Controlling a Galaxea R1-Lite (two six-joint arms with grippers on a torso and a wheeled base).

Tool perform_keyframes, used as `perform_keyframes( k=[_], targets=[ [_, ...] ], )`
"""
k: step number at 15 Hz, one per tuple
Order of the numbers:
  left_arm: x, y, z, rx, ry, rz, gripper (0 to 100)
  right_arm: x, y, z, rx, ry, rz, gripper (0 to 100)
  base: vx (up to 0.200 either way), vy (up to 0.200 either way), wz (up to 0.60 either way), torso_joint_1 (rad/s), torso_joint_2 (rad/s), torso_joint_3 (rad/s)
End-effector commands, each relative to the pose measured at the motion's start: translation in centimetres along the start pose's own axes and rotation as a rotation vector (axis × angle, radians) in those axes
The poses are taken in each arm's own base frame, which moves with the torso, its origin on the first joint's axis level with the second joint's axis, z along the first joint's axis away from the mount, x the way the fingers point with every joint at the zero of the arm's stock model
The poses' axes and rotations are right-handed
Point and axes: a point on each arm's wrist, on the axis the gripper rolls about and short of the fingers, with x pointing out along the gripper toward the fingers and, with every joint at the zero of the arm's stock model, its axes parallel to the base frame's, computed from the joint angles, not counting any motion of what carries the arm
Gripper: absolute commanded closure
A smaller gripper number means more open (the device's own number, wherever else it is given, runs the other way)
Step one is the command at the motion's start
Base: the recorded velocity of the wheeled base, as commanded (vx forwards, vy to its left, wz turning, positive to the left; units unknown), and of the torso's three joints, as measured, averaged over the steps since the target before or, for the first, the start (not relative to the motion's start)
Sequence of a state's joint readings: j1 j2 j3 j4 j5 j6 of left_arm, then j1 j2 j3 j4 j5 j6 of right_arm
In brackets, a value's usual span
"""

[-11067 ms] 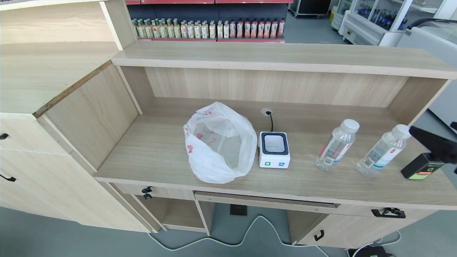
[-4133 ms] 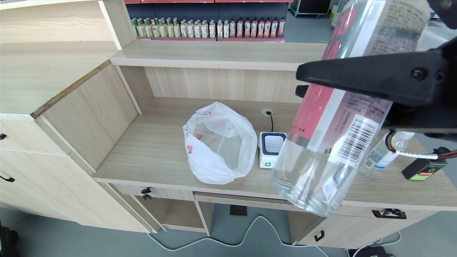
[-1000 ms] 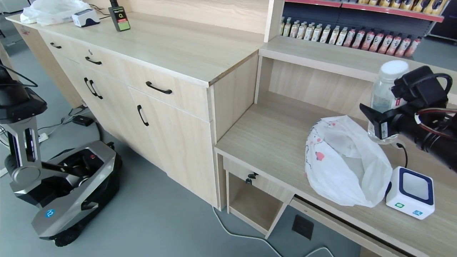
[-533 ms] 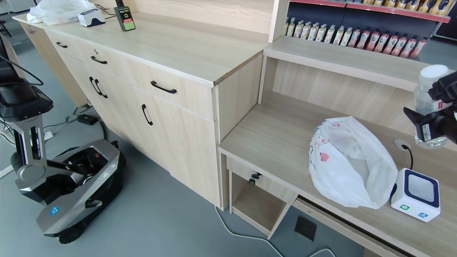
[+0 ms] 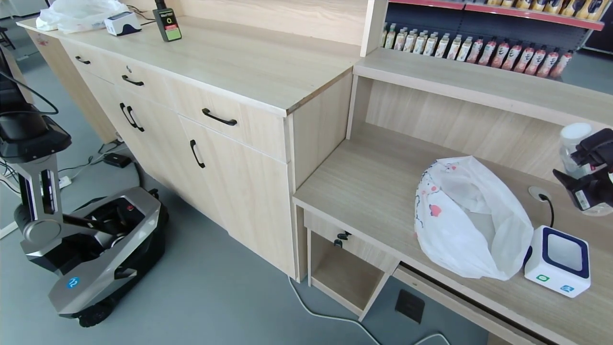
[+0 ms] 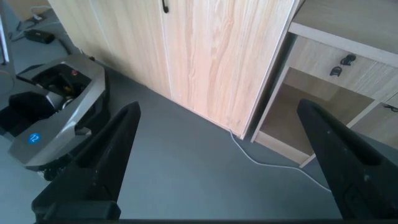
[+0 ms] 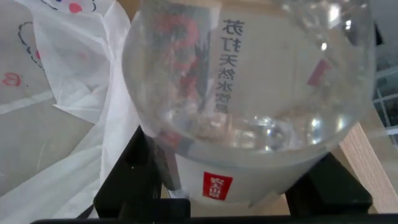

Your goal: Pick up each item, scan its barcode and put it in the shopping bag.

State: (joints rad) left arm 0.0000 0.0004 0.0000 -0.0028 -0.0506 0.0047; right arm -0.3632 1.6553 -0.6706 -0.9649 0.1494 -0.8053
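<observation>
Setting: shop checkout, a light wooden tabletop (image 5: pixel 383 177) set in a recess, with a shelf (image 5: pixel 469 45) of drink bottles behind it.
Tabletop layout: the white shopping bag (image 5: pixel 471 220) lies mouth-open near the front edge. The scanner (image 5: pixel 558 261) stands just beside it, window facing up, with its cable (image 5: pixel 546 203) running back to a port.
Task item: the clear water bottle (image 5: pixel 574 143) stands upright, cap on top, beyond the scanner at the far right. Whether its base rests on the wood or hangs just above it, I cannot tell.
Right gripper (image 5: pixel 586 184): clamped on the water bottle's lower body. From the wrist, the bag's plastic lies just beside it.
Left gripper (image 6: pixel 217 162): fingers spread wide with nothing between them, hanging over the grey floor (image 6: pixel 186 168) beside the cabinet (image 6: pixel 217 50).
Step in hand: probably presenting the barcode to the scanner; the bottle is not yet in the bag.
Doing it well: lay the barcode side of the label towards the scanner window, close over it and square to it, then hold steady until it reads.
Watch for: curved clear plastic may glare, so a small roll could help. Keep the grip firm and clear the bag's rim on the way across.
</observation>
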Motion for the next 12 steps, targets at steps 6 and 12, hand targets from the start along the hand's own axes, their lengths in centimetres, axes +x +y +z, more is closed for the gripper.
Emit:
perform_keyframes(
  k=[6, 12],
  targets=[
    [0.0, 0.0, 0.0, 0.0, -0.001, 0.0, 0, 2.3, 3.1, -3.6, -0.081, 0.024, 0.084, 100, 0.0, 0.0, 0.0, 0.0, 0.0, 0.0],
    [0.0, 0.0, 0.0, 0.0, -0.001, 0.0, 0, 3.1, 3.8, -4.8, -0.128, 0.023, 0.089, 100, 0.0, 0.0, 0.0, 0.0, 0.0, 0.0]
  ],
)
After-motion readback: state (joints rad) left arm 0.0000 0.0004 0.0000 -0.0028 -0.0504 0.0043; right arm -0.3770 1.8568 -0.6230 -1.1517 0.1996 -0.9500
